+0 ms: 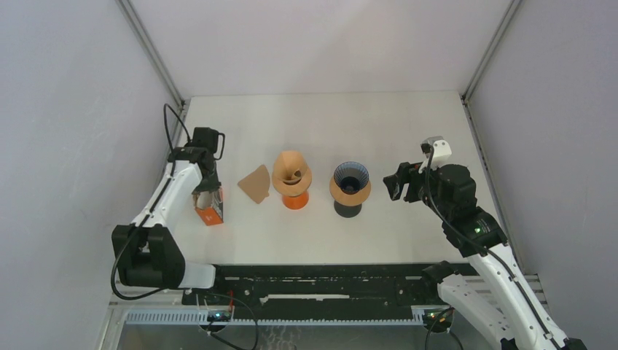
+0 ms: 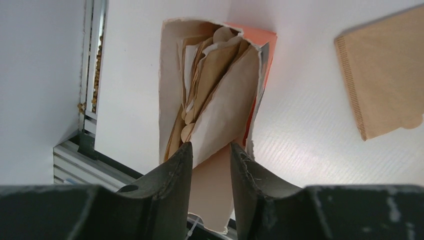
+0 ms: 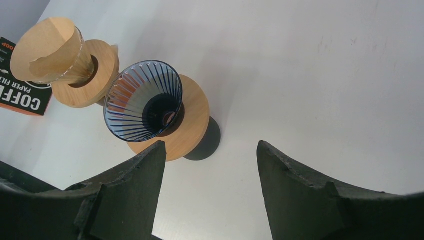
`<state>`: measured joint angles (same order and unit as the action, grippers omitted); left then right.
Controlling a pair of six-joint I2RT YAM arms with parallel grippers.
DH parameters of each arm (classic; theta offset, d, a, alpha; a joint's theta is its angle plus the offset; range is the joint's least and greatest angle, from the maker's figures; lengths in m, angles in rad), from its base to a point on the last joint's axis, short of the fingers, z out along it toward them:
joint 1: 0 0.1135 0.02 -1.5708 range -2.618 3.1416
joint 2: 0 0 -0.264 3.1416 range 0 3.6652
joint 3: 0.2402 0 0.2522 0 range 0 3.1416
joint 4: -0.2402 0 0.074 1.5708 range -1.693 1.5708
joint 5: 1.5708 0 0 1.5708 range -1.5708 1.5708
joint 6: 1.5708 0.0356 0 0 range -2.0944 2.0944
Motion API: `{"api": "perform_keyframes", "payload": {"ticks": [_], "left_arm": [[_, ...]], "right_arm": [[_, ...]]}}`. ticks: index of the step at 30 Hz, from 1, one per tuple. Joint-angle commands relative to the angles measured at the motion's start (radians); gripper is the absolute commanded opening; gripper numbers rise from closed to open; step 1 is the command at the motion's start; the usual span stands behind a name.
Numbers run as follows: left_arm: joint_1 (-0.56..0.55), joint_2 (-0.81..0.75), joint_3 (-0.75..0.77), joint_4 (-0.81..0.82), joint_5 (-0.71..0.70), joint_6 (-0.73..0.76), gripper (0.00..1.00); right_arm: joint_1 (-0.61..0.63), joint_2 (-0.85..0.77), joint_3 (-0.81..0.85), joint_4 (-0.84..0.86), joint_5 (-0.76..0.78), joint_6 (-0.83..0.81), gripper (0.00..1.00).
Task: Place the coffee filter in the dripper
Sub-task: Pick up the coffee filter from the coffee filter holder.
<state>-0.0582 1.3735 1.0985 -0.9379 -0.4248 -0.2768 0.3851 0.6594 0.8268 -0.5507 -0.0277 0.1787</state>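
An opened orange box (image 1: 211, 213) of brown paper coffee filters (image 2: 220, 100) stands at the left of the table. My left gripper (image 1: 209, 195) is right above its mouth. In the left wrist view its jaws (image 2: 210, 146) stand a narrow gap apart, with a filter's end and the box's torn flap between them. A loose filter (image 1: 255, 184) lies flat to the box's right and also shows in the left wrist view (image 2: 385, 85). An empty blue glass dripper (image 1: 350, 179) sits on a wooden ring. My right gripper (image 1: 393, 182) is open and empty just right of it (image 3: 145, 100).
A second dripper (image 1: 291, 173) on an orange base, with a brown filter in it, stands between the loose filter and the blue one; it also shows in the right wrist view (image 3: 50, 50). Grey walls close in the table on three sides.
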Motion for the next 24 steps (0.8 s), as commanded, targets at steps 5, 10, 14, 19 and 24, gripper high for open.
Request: {"api": "perform_keyframes", "payload": {"ticks": [5, 10, 14, 19, 24], "left_arm": [[0.006, -0.008, 0.083, 0.028, -0.045, 0.039, 0.38], [0.008, 0.023, 0.086, 0.029, -0.063, 0.042, 0.38], [0.016, 0.046, 0.086, 0.030, -0.058, 0.042, 0.38], [0.023, 0.064, 0.087, 0.030, -0.043, 0.044, 0.38], [0.025, 0.071, 0.085, 0.030, -0.023, 0.045, 0.35]], "right_arm": [[-0.008, -0.001, 0.006, 0.041, -0.004, -0.001, 0.75], [-0.008, -0.003, 0.002, 0.043, -0.007, -0.001, 0.75], [-0.010, -0.001, 0.002, 0.046, -0.011, -0.001, 0.75], [-0.011, -0.002, 0.002, 0.046, -0.012, 0.000, 0.75], [-0.014, -0.001, 0.003, 0.046, -0.013, 0.001, 0.75]]}}
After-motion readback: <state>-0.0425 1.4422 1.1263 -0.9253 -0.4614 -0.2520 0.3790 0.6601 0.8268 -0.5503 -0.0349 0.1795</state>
